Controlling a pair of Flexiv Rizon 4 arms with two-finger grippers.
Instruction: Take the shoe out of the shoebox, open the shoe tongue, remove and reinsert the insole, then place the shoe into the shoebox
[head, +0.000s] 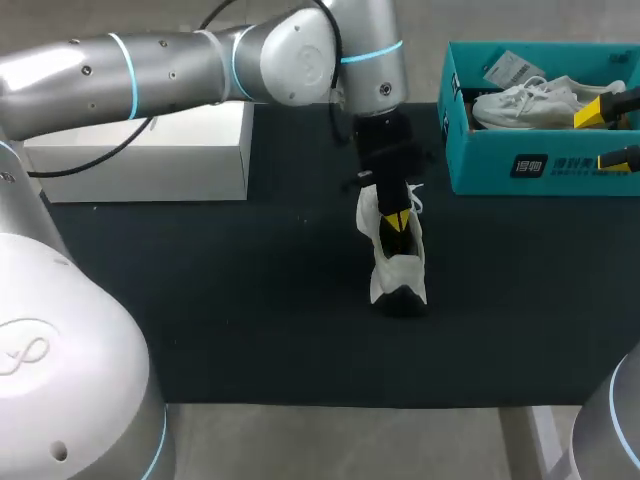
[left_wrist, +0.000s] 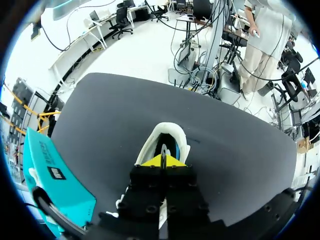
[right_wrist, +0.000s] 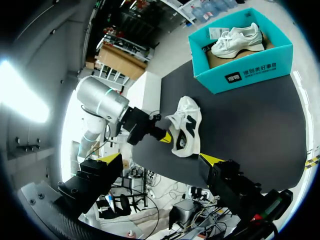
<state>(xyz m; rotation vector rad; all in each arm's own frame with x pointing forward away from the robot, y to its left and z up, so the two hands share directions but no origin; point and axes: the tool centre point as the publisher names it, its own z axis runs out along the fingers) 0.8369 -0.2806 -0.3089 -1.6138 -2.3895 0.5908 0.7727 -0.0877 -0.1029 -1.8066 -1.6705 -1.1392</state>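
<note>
**Left claw in the shoe, nothing bracing it**

My left claw has its yellow tips pressed together, down in the mouth of the shoe. I cannot tell whether the insole or the tongue is caught between them. The shoe sits on the counter, out of the shoebox and well apart from it. My right claw is spread wide and holds nothing. In the head view it hangs at the right end of the shoebox, where a second shoe lies.

My worry is that nothing pins the shoe down. If I pull up with the left claw, I judge the whole shoe may lift, drag or roll over rather than give up the insole, because the right claw is too far off to brace it. If the tips have closed on nothing, they will come out empty. If they have closed on the tongue, the pull will miss the insole altogether.
</note>
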